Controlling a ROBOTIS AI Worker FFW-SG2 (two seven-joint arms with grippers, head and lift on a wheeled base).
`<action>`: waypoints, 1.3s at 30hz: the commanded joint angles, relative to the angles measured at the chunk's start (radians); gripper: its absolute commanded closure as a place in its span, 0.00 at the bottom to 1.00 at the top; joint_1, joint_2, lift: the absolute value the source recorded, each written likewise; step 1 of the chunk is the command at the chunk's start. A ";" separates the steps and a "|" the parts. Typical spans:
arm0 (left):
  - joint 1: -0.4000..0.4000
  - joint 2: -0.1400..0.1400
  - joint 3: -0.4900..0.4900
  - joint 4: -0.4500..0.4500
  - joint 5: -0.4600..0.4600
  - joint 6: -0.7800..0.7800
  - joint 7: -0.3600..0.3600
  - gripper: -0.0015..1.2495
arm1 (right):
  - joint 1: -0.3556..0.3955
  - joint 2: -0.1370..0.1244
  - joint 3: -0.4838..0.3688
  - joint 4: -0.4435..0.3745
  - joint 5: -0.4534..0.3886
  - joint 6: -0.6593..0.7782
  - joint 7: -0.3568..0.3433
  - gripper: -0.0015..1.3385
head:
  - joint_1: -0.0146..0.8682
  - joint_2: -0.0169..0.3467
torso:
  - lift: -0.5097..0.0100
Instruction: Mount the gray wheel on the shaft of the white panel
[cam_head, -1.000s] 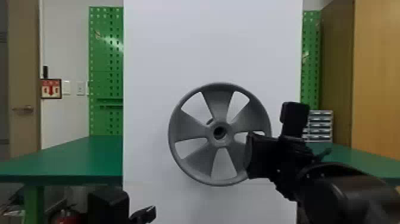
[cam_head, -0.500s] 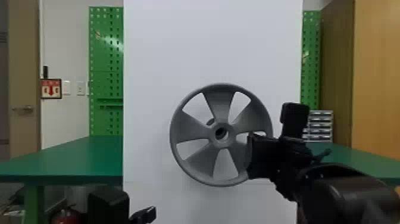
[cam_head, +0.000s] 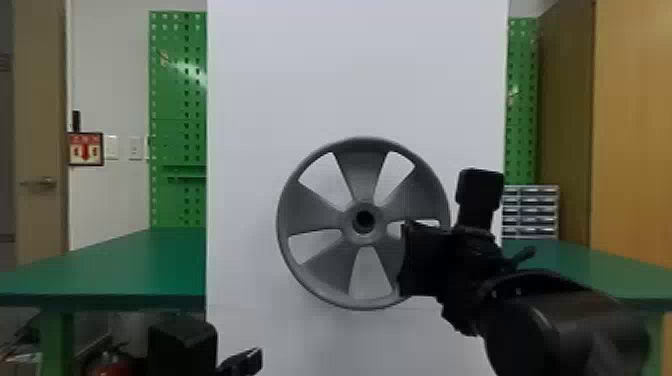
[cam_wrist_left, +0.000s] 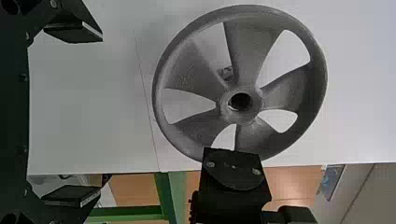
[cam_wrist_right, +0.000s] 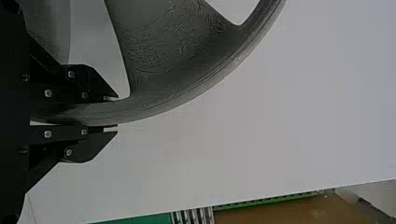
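Before the lower half of the white panel (cam_head: 280, 80), the gray wheel (cam_head: 362, 150) stands upright, its open hub facing the head camera. Through a gap between spokes, the left wrist view shows the shaft (cam_wrist_left: 225, 73) on the panel, off to one side of the hub's hole; whether the wheel touches the panel, one cannot tell. In front of the panel's right part, the right gripper (cam_head: 425, 260) pinches the wheel's rim, one finger on each side of it. Low before the panel's left edge, the left gripper (cam_head: 245, 361) has its jaws spread wide, with nothing between them. Beyond the panel, a green table (cam_head: 125, 265) spreads out on both sides; to its left hangs a framed sign (cam_head: 86, 149), and to its right stand small drawers (cam_head: 530, 212) and a wooden cabinet (cam_head: 632, 125)
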 joint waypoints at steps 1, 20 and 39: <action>0.001 0.000 0.000 0.000 0.000 0.000 0.000 0.10 | -0.003 0.000 -0.006 0.000 -0.004 -0.001 -0.013 0.90 | 0.05 0.14 | 0.04; -0.005 0.002 -0.002 0.000 0.002 0.000 0.000 0.10 | -0.015 0.003 -0.003 0.026 0.004 -0.047 -0.035 0.90 | 0.05 0.14 | 0.04; -0.011 0.003 -0.003 0.000 0.002 0.000 0.000 0.10 | -0.034 0.020 -0.001 0.072 -0.019 -0.077 -0.064 0.90 | 0.05 0.14 | 0.04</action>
